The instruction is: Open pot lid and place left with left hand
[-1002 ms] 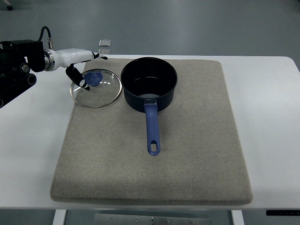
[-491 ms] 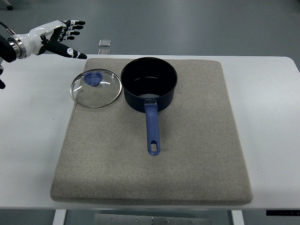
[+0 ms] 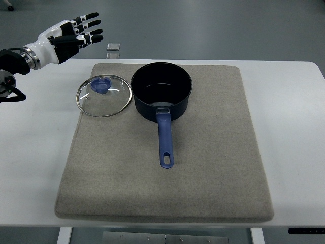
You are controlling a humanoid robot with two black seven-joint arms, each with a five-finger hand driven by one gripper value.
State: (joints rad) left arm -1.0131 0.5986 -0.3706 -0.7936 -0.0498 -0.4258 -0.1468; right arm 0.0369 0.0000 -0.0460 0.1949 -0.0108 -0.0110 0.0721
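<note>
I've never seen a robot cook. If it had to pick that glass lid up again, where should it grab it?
Probably the blue knob at the centre of the glass lid, from straight above. The lid lies flat on the grey mat, so its thin rim offers little to grip, while the knob stands up clear.

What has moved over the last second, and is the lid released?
The left hand let go of the round glass lid with the blue knob, lifted up and back toward the left, fingers spread. The lid, the dark blue saucepan and the grey mat stayed put.
</note>
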